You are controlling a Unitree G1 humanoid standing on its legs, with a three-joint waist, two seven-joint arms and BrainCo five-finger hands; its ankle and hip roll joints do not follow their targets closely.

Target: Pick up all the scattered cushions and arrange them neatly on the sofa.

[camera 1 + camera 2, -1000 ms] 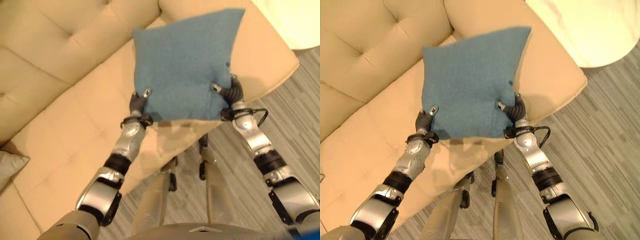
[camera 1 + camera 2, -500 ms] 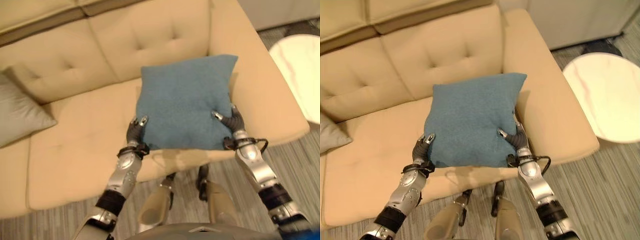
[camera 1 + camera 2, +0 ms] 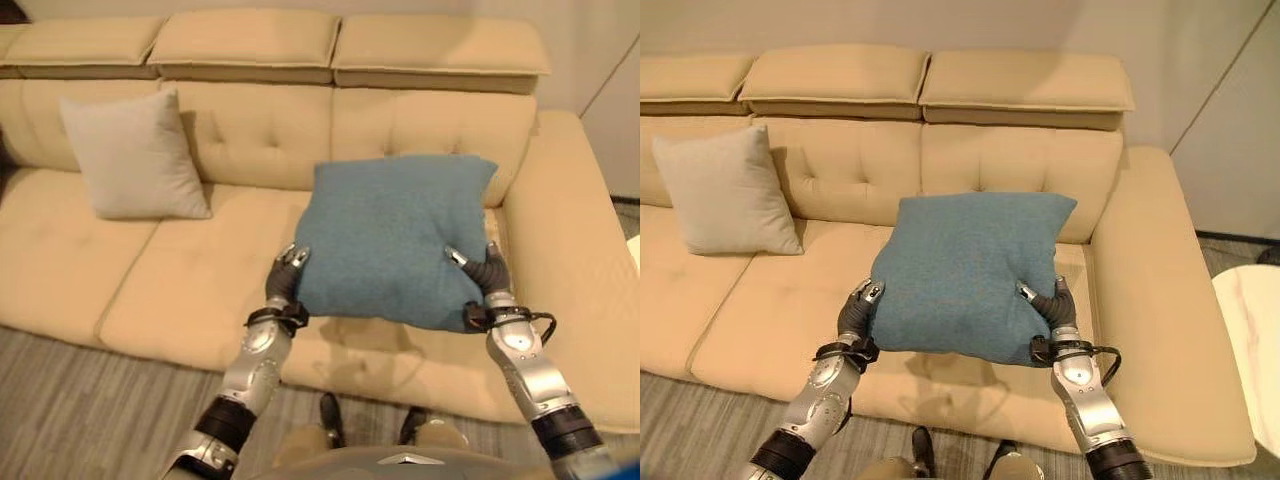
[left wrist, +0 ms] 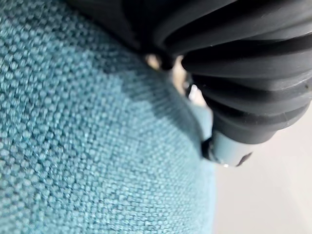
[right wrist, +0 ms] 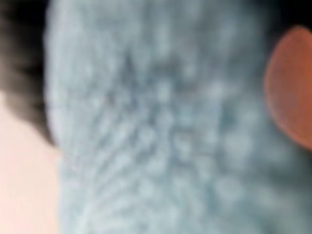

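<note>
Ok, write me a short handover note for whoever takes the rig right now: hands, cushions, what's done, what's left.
Left hand and right hand each grip a lower corner of the blue cushion, held up over the right end of the sofa.
The grey cushion stands against the backrest further left.
Done: grey cushion placed, blue one picked up.
Left: set the blue cushion against the backrest and let go.

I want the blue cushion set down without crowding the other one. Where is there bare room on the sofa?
The seat is bare between the beige cushion and the armrest, below the tufted backrest. The blue cushion, pinched by the left hand and right hand, hangs over that stretch. Only the seat under the beige cushion is taken.
</note>
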